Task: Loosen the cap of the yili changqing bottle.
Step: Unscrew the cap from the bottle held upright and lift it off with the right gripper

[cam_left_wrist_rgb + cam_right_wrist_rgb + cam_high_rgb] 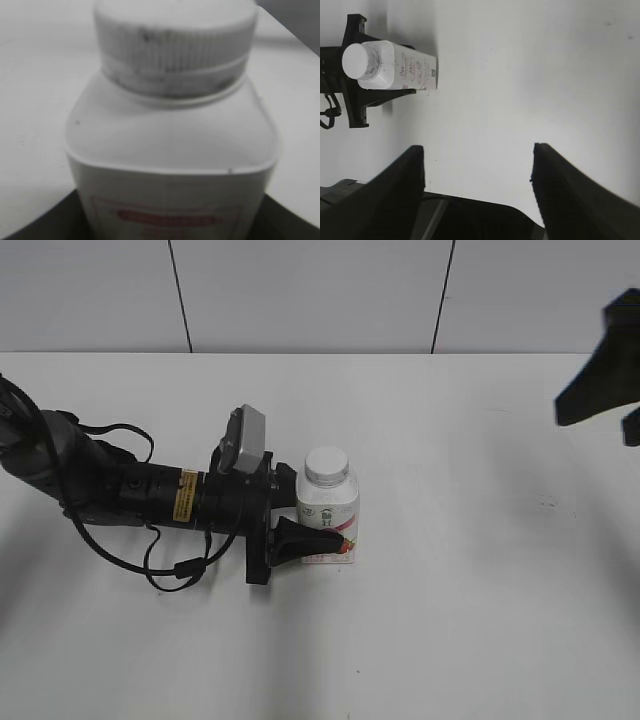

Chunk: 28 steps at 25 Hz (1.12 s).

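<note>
The yili changqing bottle [328,508] stands upright on the white table, white with a pink-red label low on its front. Its white ribbed cap [326,464] sits on the neck. My left gripper [322,532] is shut on the bottle's lower body, with one black finger across the front. In the left wrist view the bottle [170,145] fills the frame, with the cap [175,45] on top and the dark jaws [170,227] at both lower corners. My right gripper [477,165] is open and empty, raised far to the right of the bottle [402,67] and cap [357,61]. It also shows in the exterior view [605,375].
The left arm [120,490] with its black cables [175,565] lies low over the table on the left. A white panelled wall [320,295] stands behind the table's far edge.
</note>
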Motion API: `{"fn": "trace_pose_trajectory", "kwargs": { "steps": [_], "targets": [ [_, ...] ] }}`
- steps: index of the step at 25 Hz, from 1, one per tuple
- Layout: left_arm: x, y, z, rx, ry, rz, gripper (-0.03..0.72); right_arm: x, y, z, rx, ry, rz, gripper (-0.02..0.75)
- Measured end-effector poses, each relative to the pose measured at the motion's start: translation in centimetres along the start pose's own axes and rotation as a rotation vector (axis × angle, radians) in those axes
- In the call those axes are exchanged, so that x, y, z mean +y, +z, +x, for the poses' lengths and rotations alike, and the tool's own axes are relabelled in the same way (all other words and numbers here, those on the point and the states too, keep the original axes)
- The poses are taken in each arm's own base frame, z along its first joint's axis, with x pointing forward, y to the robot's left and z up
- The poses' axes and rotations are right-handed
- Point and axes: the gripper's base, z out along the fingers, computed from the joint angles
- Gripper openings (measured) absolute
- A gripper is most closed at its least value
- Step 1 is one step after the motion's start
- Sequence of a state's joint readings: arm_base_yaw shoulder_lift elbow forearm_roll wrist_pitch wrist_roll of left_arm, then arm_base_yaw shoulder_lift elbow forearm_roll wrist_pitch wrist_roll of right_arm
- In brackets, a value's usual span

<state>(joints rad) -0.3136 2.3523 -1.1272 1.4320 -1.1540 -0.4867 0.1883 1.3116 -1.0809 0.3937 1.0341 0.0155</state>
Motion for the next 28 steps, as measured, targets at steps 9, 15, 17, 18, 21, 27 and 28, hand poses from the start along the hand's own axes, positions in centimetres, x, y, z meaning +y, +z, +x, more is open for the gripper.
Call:
{"fn": "trace_pose_trajectory", "kwargs": {
  "steps": [9,15,17,18,21,27,28],
  "targets": [
    [0.0,0.0,0.0,0.003,-0.005,-0.002,0.414,6.0,7.0,-4.2,0.128,-0.027,-0.011,0.529],
    [0.0,0.1,0.0,0.005,-0.012,-0.001,0.414,8.6,10.5,-6.1,0.182,-0.039,-0.009,0.529],
    [0.0,0.1,0.0,0.005,-0.012,-0.001,0.414,9.3,11.7,-6.3,0.202,-0.046,-0.003,0.529],
    [0.0,0.1,0.0,0.005,-0.014,-0.001,0.414,9.6,12.3,-6.3,0.213,-0.046,0.002,0.529],
    [0.0,0.1,0.0,0.006,-0.014,-0.001,0.414,10.3,14.0,-6.3,0.253,-0.059,0.020,0.529],
    [0.1,0.1,0.0,0.012,-0.015,-0.004,0.414,10.8,16.3,-6.2,0.302,-0.070,0.049,0.529],
    [0.1,0.1,0.0,0.012,-0.015,-0.004,0.414,11.0,16.5,-6.2,0.303,-0.075,0.052,0.529]
  ]
}}
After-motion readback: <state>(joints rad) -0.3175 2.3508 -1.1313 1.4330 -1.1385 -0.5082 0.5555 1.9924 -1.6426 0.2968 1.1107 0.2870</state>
